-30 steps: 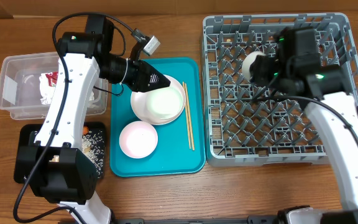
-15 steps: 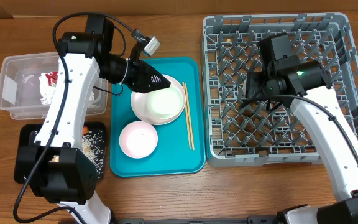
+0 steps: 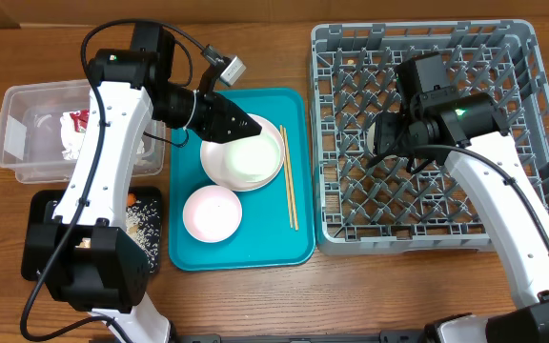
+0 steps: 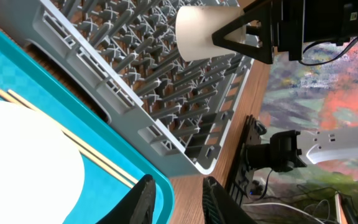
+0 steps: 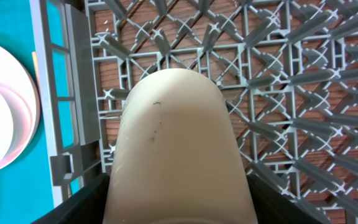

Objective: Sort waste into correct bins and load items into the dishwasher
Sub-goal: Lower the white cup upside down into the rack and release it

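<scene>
One rack, one teal tray, one tub, one black tray, one white plate, one pink bowl, two chopsticks, one cup.

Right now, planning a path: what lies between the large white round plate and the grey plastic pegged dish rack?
Two thin wooden chopsticks, on the teal rectangular tray; the overhead view shows them.

Teal tray, grey rack, cream cup.
</scene>
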Robot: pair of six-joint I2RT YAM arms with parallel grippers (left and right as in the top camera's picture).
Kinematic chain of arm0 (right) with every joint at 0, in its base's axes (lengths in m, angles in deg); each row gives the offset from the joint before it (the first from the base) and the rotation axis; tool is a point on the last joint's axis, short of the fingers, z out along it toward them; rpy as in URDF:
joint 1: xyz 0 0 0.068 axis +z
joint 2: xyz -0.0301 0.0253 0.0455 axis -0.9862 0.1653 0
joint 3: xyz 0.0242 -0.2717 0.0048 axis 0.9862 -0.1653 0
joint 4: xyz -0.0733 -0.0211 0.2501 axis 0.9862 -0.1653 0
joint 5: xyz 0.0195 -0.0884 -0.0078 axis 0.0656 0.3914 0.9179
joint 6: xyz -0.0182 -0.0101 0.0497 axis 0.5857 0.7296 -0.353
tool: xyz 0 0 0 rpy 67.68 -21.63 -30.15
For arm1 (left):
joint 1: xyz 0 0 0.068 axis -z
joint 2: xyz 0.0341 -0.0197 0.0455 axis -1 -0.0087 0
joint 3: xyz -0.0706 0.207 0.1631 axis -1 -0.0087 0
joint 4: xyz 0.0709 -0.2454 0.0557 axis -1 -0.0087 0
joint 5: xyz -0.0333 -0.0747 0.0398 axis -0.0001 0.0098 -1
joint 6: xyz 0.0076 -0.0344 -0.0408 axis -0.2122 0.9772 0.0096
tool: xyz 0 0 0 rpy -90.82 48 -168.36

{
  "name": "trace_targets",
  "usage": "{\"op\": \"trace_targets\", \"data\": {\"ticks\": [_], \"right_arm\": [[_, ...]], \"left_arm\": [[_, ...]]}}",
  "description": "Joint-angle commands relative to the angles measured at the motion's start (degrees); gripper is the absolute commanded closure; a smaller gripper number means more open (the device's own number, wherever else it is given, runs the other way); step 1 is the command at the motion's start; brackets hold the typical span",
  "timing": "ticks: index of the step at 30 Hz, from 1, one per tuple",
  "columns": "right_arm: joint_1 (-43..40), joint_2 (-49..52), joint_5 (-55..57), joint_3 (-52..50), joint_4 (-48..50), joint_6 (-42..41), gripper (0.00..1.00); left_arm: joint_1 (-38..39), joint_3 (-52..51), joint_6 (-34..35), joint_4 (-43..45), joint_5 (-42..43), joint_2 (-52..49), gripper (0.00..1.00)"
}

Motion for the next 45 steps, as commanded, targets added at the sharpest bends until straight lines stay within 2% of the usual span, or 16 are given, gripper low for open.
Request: {"op": "trace_targets", "data": {"ticks": [1,26,27,30,32,35,36,41,45], "right_arm": [[0.3,0.3,-1.0,0.7,0.0,0.0,0.92],[0.3,8.9,-1.1,-3.9,0.2,0.0,0.94],[0.3,8.9,-1.1,-3.9,0.6,0.0,0.90],[0.3,8.9,-1.9,-3.9,1.1,0.0,0.39],[0.3,8.9,-2.1,-3.8,1.4,0.0,0.22],[0.3,8.9,-2.2,-3.8,1.9,0.0,0.02],[0.3,8.9,-2.1,-3.6,1.9,0.0,0.00],[0.2,8.8,-2.1,-1.2,0.4,0.1,0.00],[0.2,8.8,-3.6,3.6,-2.5,0.2,0.00]], "left_arm": [[0.0,0.6,0.7,-0.2,-1.0,0.8,0.71],[0.3,0.6,0.6,-0.6,-2.3,0.8,0.67],[0.3,0.6,0.6,-0.6,-2.3,0.8,0.67],[0.3,0.6,0.6,-0.6,-2.3,0.8,0.67],[0.3,0.6,0.6,-0.6,-2.4,0.8,0.66],[0.3,0.6,0.6,-0.6,-2.4,0.8,0.62],[0.3,0.6,0.7,-0.6,-2.4,0.8,0.61],[0.3,0.6,1.6,-0.6,-2.7,0.8,0.58],[-0.6,0.6,7.5,0.5,-8.0,0.8,0.60]]}}
